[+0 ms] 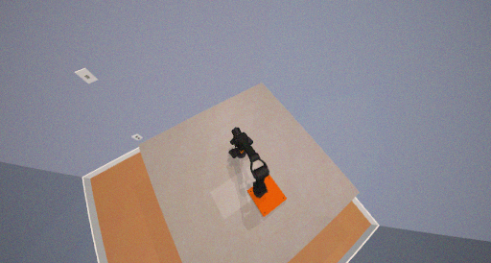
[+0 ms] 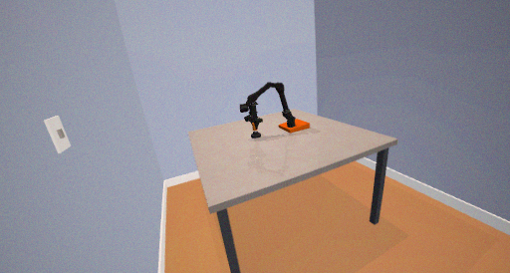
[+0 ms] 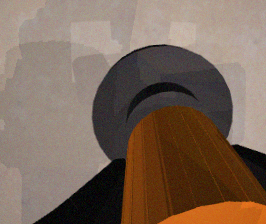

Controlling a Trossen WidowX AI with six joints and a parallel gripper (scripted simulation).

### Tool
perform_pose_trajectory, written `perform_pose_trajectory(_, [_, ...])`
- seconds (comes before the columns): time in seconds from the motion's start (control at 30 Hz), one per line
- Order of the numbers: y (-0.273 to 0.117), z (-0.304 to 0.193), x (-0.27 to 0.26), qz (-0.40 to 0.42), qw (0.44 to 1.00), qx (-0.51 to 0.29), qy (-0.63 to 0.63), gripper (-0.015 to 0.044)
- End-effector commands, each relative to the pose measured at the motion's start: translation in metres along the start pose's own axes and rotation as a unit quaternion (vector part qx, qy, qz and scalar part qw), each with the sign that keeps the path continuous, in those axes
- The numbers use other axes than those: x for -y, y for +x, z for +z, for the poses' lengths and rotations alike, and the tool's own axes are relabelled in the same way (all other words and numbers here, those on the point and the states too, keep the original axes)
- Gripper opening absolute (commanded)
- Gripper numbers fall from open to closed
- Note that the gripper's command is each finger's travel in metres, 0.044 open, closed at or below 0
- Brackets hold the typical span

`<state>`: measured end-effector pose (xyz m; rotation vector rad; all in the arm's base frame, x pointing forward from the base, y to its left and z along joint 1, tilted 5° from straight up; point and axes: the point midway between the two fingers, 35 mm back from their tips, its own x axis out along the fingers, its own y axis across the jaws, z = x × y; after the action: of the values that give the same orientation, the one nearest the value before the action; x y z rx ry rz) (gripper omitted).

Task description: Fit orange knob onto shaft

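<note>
The orange knob [image 3: 176,150] [image 2: 255,128] stands about upright between the fingers of my gripper [image 3: 177,162] [image 2: 255,126], which is shut on it. In the wrist view the knob's far end overlaps the dark grey round pedestal [image 3: 159,62] [image 2: 255,135]. A dark crescent shows on the pedestal just beyond the knob. The silver shaft and the knob's hole are hidden, so I cannot tell how their flat sides line up. Whether the knob touches the pedestal's top is too small to tell. In the top view the arm mostly covers the knob and pedestal.
The arm's base stands on an orange square plate [image 1: 272,201] [image 2: 302,126] on the grey-beige table [image 1: 307,164] [image 2: 299,155]. The arm arches from there to the pedestal. Shadows of the arm lie on the table top.
</note>
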<state>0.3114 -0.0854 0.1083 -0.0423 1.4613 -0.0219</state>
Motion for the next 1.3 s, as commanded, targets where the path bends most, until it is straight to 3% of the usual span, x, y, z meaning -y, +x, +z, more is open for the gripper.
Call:
perform_pose_trajectory(0.0, [0.0001, 0.0005, -0.0002, 0.001, 1.000, 0.001, -0.002, 0.0000])
perform_pose_trajectory(0.5, [-0.0045, 0.0011, -0.0002, 0.001, 1.000, 0.001, -0.002, 0.0000])
perform_pose_trajectory(0.77, [-0.0021, 0.0010, 0.0003, 0.001, 0.994, 0.001, -0.107, 0.0000])
perform_pose_trajectory(1.27, [0.0006, 0.0005, -0.0001, 0.001, 0.994, 0.001, -0.107, 0.0000])
